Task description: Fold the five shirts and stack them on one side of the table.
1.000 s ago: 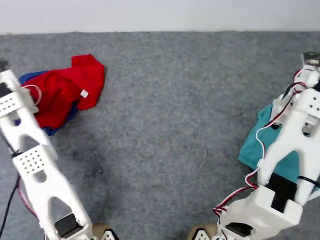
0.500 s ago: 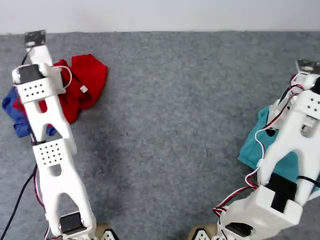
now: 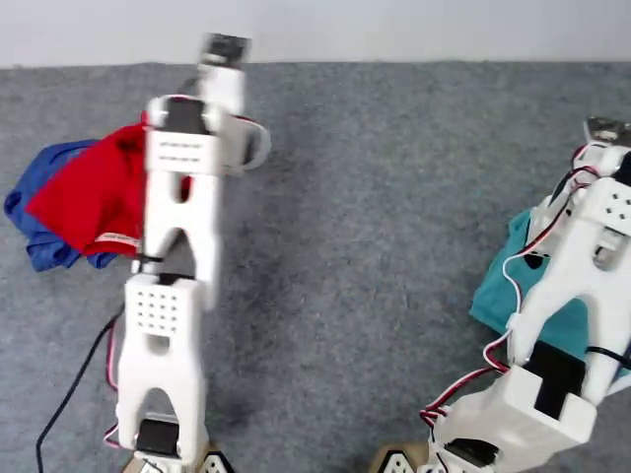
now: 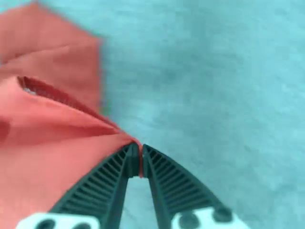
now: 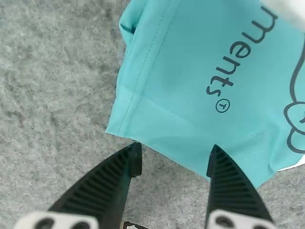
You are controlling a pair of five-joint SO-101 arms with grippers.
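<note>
Left wrist view: the left fingers (image 4: 114,179) are pressed together, pinching a fold of the red shirt (image 4: 52,124) at their tips, with grey bench (image 4: 214,71) beyond. The right fingers (image 5: 112,179) are spread, and the teal shirt (image 5: 200,71) lies just past their tips. The step looks like pulling the red shirt clear; next it needs spreading flat.

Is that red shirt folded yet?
No. The red shirt lies crumpled over a blue shirt, one edge pinched in the left gripper.

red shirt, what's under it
A blue shirt lies under the red shirt, poking out along its left edge in the high view. How far it runs beneath is covered.
</note>
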